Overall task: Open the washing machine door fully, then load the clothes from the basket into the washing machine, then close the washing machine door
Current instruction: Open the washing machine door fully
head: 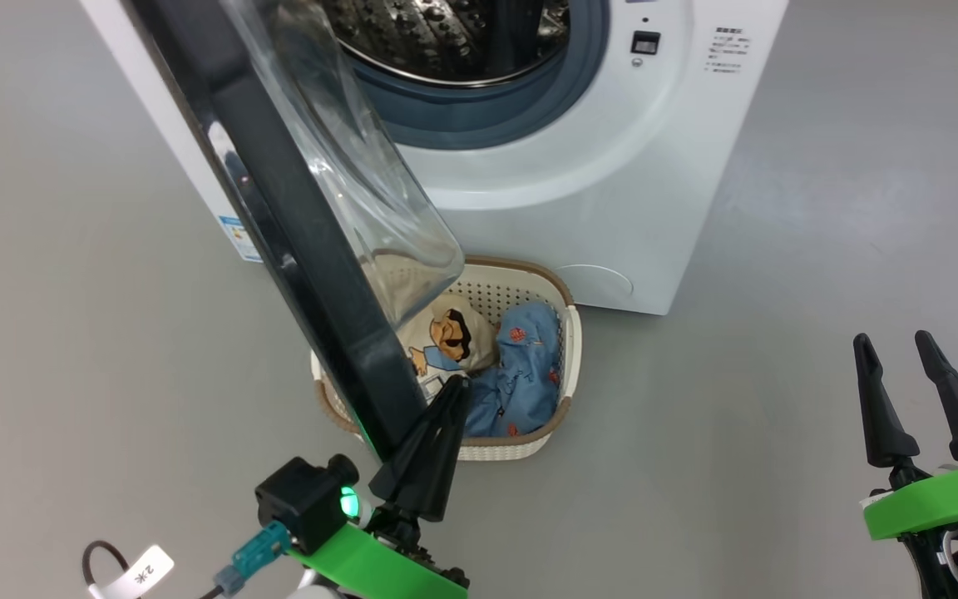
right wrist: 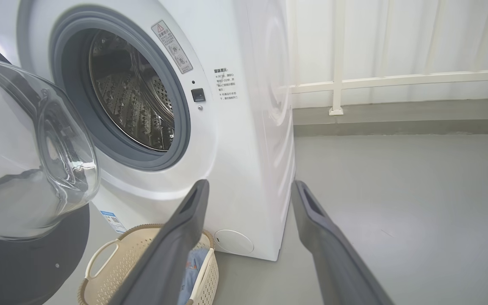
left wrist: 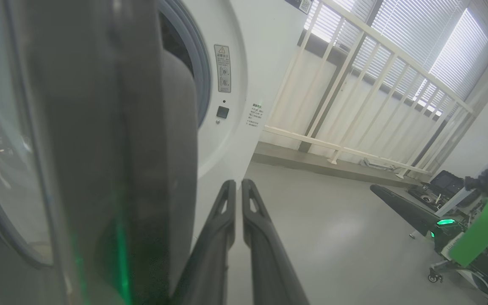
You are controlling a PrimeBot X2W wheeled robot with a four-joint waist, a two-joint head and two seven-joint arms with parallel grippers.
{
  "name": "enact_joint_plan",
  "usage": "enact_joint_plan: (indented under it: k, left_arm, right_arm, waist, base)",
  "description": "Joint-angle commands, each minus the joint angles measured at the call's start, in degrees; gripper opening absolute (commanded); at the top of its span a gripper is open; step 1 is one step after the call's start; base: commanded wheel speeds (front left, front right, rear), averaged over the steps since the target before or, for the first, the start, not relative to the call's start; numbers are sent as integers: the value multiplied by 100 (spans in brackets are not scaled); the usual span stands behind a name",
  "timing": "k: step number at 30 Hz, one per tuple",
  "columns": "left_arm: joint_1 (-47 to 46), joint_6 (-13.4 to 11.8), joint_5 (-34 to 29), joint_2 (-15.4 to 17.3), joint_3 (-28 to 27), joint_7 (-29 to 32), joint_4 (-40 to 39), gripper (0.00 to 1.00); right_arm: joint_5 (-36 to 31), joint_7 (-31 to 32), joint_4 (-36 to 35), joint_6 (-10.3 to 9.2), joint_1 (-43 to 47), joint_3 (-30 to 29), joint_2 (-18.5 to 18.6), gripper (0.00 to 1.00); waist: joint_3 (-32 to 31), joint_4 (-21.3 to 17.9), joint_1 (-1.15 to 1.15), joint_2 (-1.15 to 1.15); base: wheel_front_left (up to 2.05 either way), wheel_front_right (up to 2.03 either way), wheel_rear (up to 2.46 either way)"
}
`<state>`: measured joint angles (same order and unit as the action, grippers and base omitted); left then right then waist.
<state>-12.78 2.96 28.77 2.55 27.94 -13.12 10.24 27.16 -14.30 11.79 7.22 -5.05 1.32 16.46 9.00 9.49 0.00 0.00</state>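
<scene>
The washing machine (head: pixel 612 183) stands at the top of the head view with its steel drum (head: pixel 446 33) exposed. The washing machine door (head: pixel 296 216), black-rimmed with a clear glass bowl, is swung out over the basket (head: pixel 572 333). In the basket lie a cream printed garment (head: pixel 446 333) and a blue one (head: pixel 520 366). My left gripper (head: pixel 456 387) is shut with nothing in it, close beside the door's free edge (left wrist: pixel 100 148); contact cannot be told. My right gripper (head: pixel 892 339) stands open over bare floor at the lower right, apart from everything. The right wrist view looks along its fingers (right wrist: pixel 250 184) at the drum (right wrist: pixel 129 97) and basket (right wrist: pixel 112 271).
Grey floor (head: pixel 778 333) surrounds the machine. A white railing (left wrist: pixel 354 84) with blinds behind runs along the far side. Dark equipment (left wrist: pixel 439 186) sits on the floor near my right arm. A tagged cable (head: pixel 142 570) hangs by my left wrist.
</scene>
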Motion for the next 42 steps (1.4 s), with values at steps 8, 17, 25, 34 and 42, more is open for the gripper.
enact_joint_plan:
  k: [8,17,25,34,42]
  left_arm:
    - [-76,-203,91,229,-363,-18,-148,0]
    - [149,-365,94,315,-354,92,-317,0]
    - [382,-597,102,446,-434,224,-604,0]
    - [543,-870,177,596,-679,306,-771,0]
    - [582,-1011,329,820,-1053,292,-784,0]
  right_arm:
    - [-24,-70,-134,26,2,73,183,100]
    - [-24,-70,-144,26,0,53,223,100]
    - [-23,-70,-147,26,16,52,254,100]
    - [-24,-70,-146,26,24,29,271,100]
    - [-21,-70,-153,26,39,12,260,100]
  waist:
    - [-28,397,0,0]
    - [-37,741,0,0]
    - [-67,1061,0,0]
    - [-109,1268,0,0]
    - [-91,1416,0,0]
  base:
    - [0,0,0]
    - [0,0,0]
    - [0,0,0]
    - [0,0,0]
    - [0,0,0]
